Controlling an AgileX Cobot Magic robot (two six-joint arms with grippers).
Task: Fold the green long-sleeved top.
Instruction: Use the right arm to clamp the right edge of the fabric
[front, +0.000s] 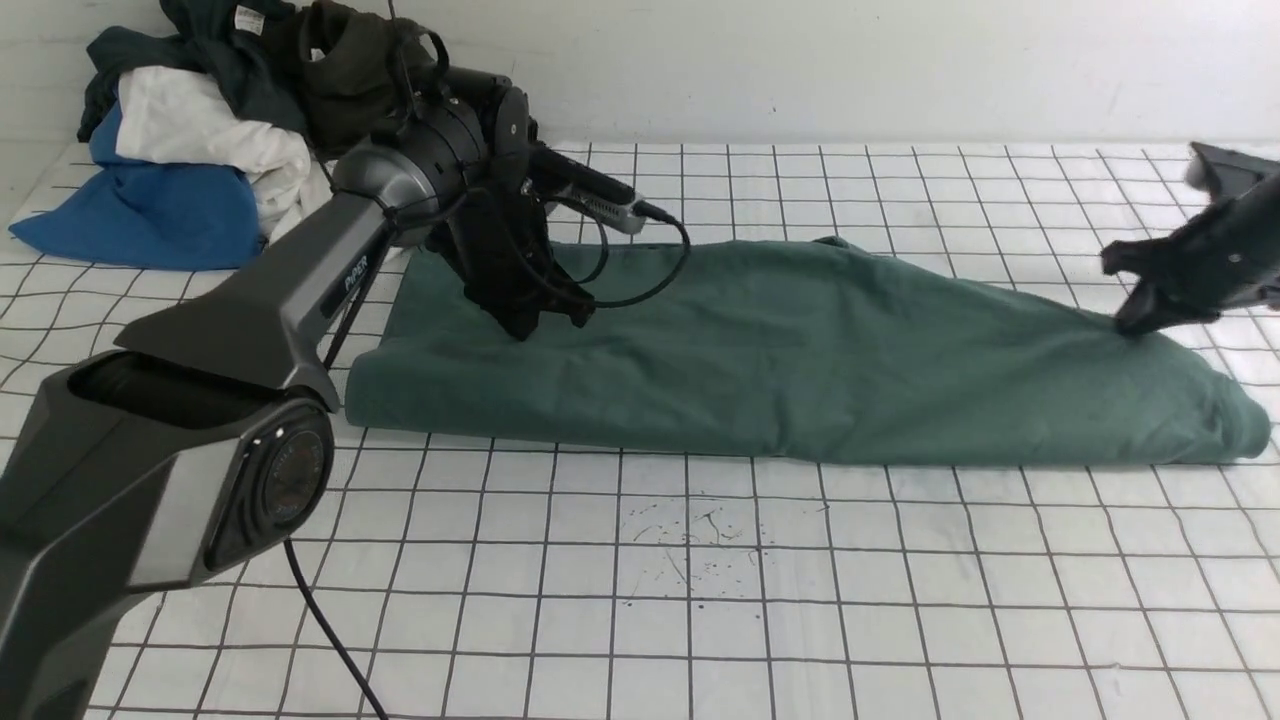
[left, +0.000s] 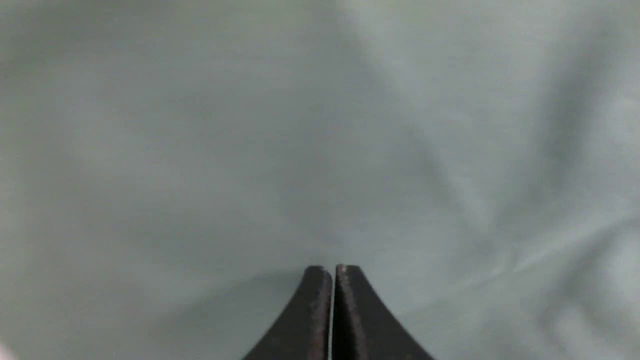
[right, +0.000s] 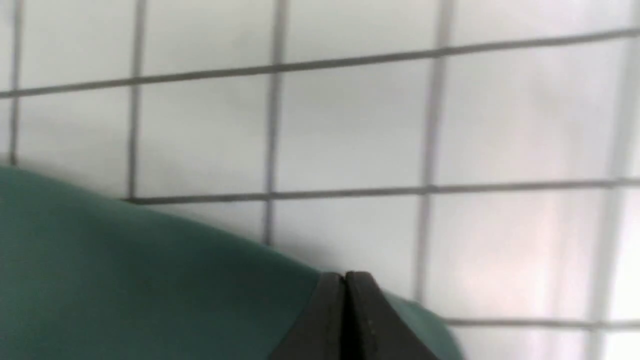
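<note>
Top: the green long-sleeved top (front: 800, 350) lies as a long folded band across the gridded table (front: 700, 600).
Left gripper (front: 535, 320): jaws pressed together, empty, tips on the band's left part.
Right gripper (front: 1135, 322): jaws closed, nothing between them, at the right end's far edge.
Risk: sliding closed tips could drag and bunch the layers, likely undoing the fold.

On the grid-lined white table (front: 900, 600), far left, lies a heap: a blue garment (front: 150, 215) lowest, a white garment (front: 210, 135) above it, a dark teal garment (front: 215, 40) and a dark olive garment (front: 345, 70) on top. Dark specks (front: 700, 540) lie near centre.
</note>
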